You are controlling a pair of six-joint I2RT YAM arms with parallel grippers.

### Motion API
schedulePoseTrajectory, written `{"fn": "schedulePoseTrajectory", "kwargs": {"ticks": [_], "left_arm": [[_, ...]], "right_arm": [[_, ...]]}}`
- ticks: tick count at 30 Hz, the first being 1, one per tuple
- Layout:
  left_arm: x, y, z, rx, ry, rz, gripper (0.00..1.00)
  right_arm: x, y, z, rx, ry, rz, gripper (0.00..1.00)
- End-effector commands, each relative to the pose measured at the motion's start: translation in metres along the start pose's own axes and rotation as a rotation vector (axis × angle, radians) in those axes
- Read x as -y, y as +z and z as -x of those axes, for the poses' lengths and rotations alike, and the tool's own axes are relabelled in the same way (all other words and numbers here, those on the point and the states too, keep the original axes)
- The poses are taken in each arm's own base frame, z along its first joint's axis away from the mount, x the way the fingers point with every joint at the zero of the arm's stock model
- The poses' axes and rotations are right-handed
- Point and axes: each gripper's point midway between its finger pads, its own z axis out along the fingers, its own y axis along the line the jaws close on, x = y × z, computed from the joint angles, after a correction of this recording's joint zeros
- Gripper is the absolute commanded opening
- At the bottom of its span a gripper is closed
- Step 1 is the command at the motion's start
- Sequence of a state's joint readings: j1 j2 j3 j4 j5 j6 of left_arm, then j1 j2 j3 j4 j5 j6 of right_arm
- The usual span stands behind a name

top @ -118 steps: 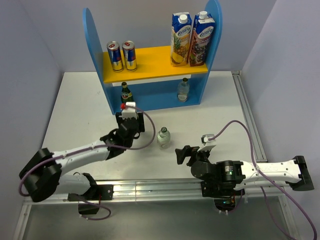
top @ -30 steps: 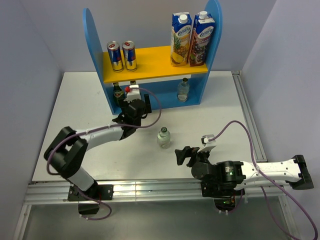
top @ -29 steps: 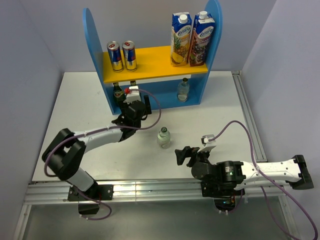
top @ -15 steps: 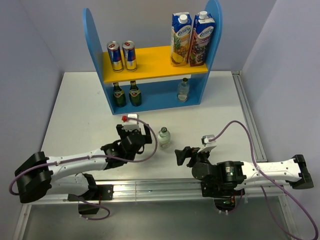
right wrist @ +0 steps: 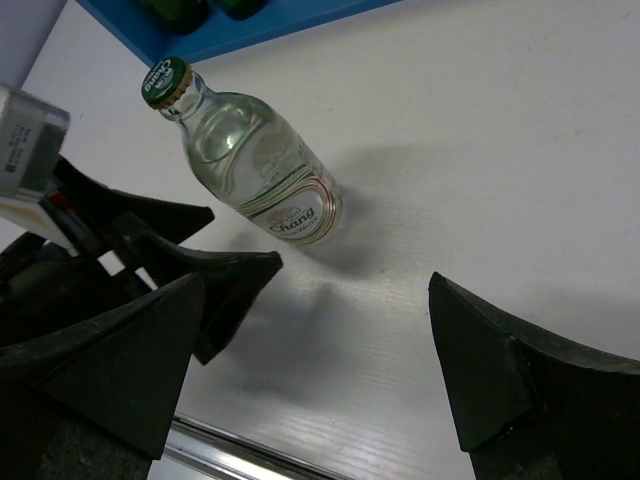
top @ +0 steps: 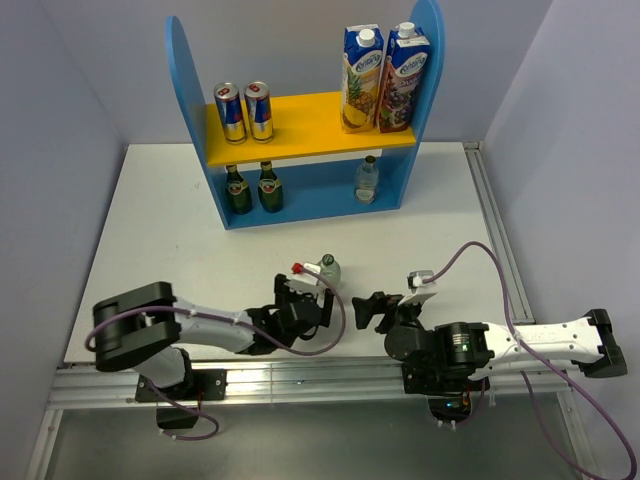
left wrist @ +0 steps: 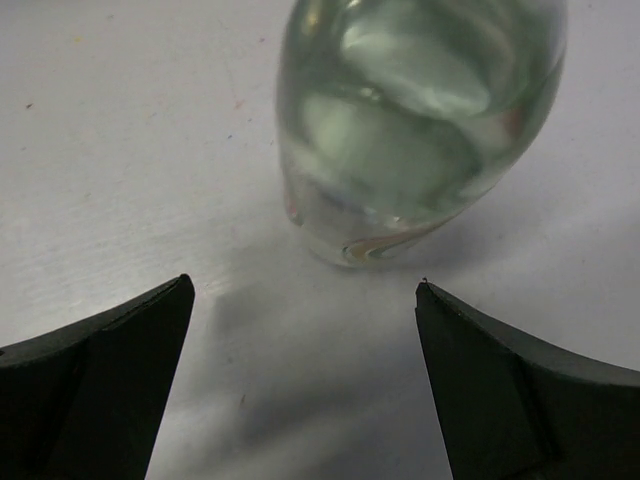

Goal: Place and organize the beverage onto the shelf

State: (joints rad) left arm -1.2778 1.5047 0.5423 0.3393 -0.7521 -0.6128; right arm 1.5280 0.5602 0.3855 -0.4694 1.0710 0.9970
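A clear bottle [top: 327, 268] with a green cap stands on the table in front of the shelf [top: 310, 125]. My left gripper [top: 315, 293] is low on the table just on its near side. It is open, and the bottle [left wrist: 420, 120] stands beyond the fingertips of the gripper [left wrist: 303, 283]. My right gripper [top: 366, 306] is open to the right of the bottle [right wrist: 255, 170], nothing between its fingers. Two cans [top: 243, 112] stand on the upper board. Two green bottles [top: 252, 189] and a second clear bottle [top: 367, 180] are on the lower level.
Two juice cartons [top: 382, 78] stand at the right end of the upper board. The left gripper's fingers [right wrist: 200, 260] show in the right wrist view, close to my right gripper [right wrist: 318, 280]. A metal rail [top: 300, 375] runs along the table's near edge.
My left arm has pulled back from the shelf's lower level, leaving a second green bottle there, and has swung down to the near side of the clear bottle. The right gripper has hardly moved.
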Motion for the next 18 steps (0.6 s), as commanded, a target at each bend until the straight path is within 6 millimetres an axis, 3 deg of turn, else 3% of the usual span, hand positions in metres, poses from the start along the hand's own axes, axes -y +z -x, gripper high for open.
{"fn": "schedulePoseTrajectory", "kwargs": {"ticks": [1, 5, 6, 10, 14, 17, 18], "left_arm": [[0.040, 0.013, 0.047, 0.134, -0.081, -0.054, 0.99], [0.043, 0.028, 0.052, 0.171, -0.065, 0.001, 0.97], [0.049, 0.031, 0.059, 0.183, -0.070, 0.003, 0.93], [0.051, 0.046, 0.059, 0.187, -0.049, 0.038, 0.81], [0.045, 0.060, 0.061, 0.190, -0.056, 0.069, 0.67], [0.037, 0.069, 0.064, 0.195, -0.062, 0.092, 0.36], [0.036, 0.071, 0.065, 0.200, -0.062, 0.094, 0.08]], "right_arm": [[0.005, 0.000, 0.009, 0.050, 0.037, -0.032, 1.00], [0.007, -0.001, 0.009, 0.053, 0.034, -0.044, 1.00], [0.006, -0.001, 0.010, 0.053, 0.036, -0.042, 1.00], [0.007, -0.002, 0.010, 0.057, 0.040, -0.044, 1.00], [0.008, -0.002, 0.010, 0.059, 0.044, -0.042, 1.00], [0.007, -0.002, 0.010, 0.059, 0.044, -0.039, 1.00], [0.007, -0.002, 0.010, 0.058, 0.046, -0.038, 1.00]]}}
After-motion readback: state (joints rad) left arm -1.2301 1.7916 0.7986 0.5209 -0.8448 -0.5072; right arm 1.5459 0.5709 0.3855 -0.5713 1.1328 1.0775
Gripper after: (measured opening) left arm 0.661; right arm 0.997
